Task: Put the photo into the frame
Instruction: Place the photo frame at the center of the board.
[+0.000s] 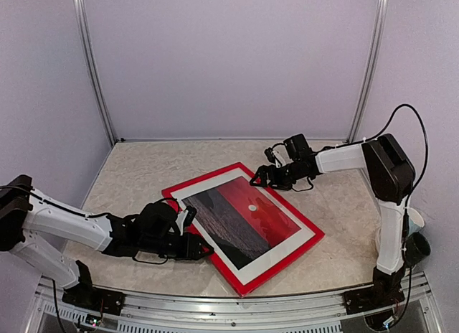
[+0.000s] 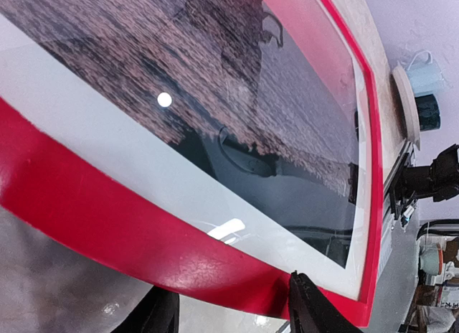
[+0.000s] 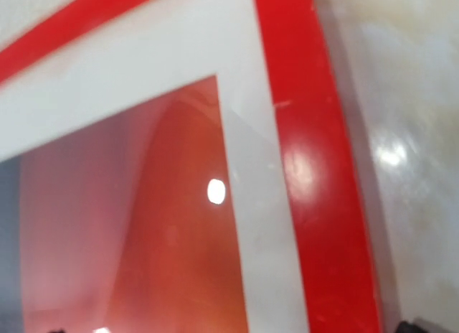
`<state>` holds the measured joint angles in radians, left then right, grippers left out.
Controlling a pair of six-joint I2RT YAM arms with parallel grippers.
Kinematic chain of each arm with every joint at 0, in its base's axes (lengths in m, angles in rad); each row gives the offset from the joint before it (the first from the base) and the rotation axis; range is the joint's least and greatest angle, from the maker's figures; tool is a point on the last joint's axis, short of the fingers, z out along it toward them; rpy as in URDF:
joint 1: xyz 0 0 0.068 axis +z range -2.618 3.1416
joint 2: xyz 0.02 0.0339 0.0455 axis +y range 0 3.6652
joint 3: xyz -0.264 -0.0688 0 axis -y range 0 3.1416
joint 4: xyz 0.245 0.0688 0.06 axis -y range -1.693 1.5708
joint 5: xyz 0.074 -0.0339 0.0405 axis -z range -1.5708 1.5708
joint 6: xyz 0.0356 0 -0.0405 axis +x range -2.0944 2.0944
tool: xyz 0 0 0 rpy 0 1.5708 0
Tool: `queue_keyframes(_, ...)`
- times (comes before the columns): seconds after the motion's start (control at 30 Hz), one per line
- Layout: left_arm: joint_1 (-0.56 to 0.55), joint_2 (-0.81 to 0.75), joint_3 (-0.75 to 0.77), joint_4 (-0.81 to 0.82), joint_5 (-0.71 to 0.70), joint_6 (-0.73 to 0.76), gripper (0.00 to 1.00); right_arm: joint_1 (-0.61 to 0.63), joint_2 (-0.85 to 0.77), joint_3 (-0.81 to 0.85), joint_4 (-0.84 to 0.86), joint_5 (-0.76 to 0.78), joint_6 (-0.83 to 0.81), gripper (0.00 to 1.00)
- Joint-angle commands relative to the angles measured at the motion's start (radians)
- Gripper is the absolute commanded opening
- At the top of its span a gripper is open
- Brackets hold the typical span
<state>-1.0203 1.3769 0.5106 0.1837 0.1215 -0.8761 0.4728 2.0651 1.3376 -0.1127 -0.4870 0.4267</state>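
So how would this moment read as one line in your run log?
frame: flat on table | photo: inside frame, face up | left gripper: open, at near-left edge | right gripper: open, over far corner

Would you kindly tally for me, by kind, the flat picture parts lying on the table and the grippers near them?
red frame: 1
white mat border: 1
sunset photo: 1
grippers: 2 (left gripper, right gripper)
Total: 5
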Motion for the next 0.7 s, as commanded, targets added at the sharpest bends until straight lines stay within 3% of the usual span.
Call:
queue_keyframes(0.0, -0.064, 0.094, 0.056, 0.166, -0.021, -0.028, 0.52, -0.002, 0.062, 0.087, -0.052, -0.090, -0.048, 0.99)
queue_keyframes(0.67, -0.196, 0.442, 0.256, 0.293, 0.025, -0.078, 0.55, 0.006, 0.163, 0.259, 0.041, -0.251, -0.008, 0.99)
